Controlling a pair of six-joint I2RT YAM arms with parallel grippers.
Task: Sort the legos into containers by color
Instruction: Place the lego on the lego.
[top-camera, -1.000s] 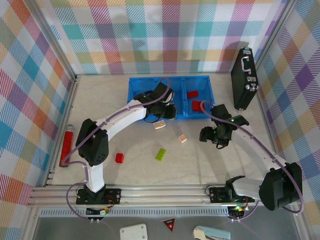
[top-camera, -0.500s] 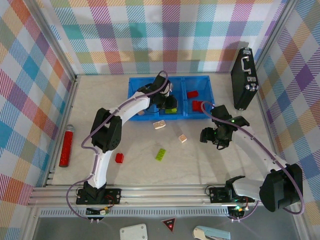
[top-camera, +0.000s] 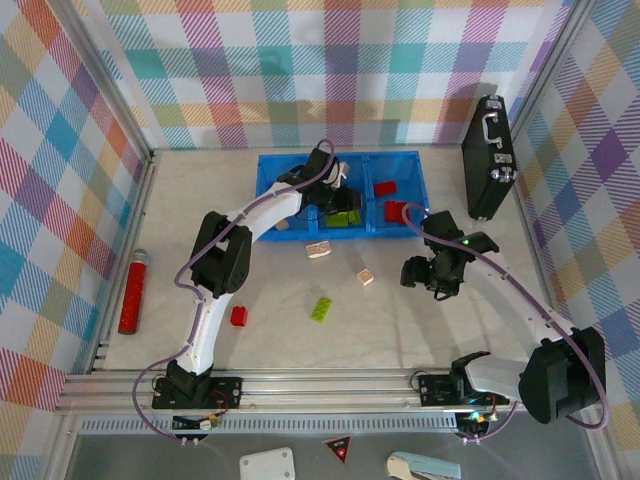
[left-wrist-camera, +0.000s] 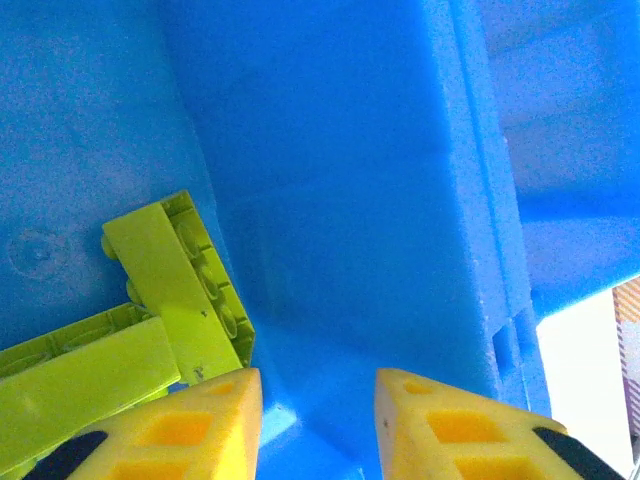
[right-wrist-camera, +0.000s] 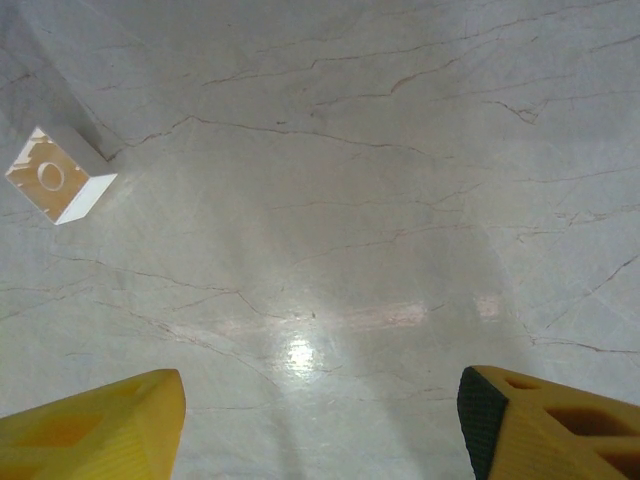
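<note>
- Sorting looks well under way. The blue bin (top-camera: 270, 170) at the far side of the counter (top-camera: 300, 350) holds green bricks (left-wrist-camera: 175, 300) in its middle compartment and red bricks (top-camera: 397, 210) in its right one. A beige piece (top-camera: 283, 225) seems to lie in the left one.
- Four bricks are loose on the counter and left to sort: a beige brick (top-camera: 318, 249) just in front of the bin, a smaller beige one (top-camera: 365, 276), a green brick (top-camera: 322, 309) and a red brick (top-camera: 239, 316).
- The left hand (left-wrist-camera: 315, 400) hangs inside the middle compartment, fingers apart with nothing between them, and the green bricks lie just beside it.
- The right hand (right-wrist-camera: 320, 400) hovers over bare counter, spread wide and empty, near the smaller beige brick.
- No brand, label or writing can be read on the bricks or the bin.
</note>
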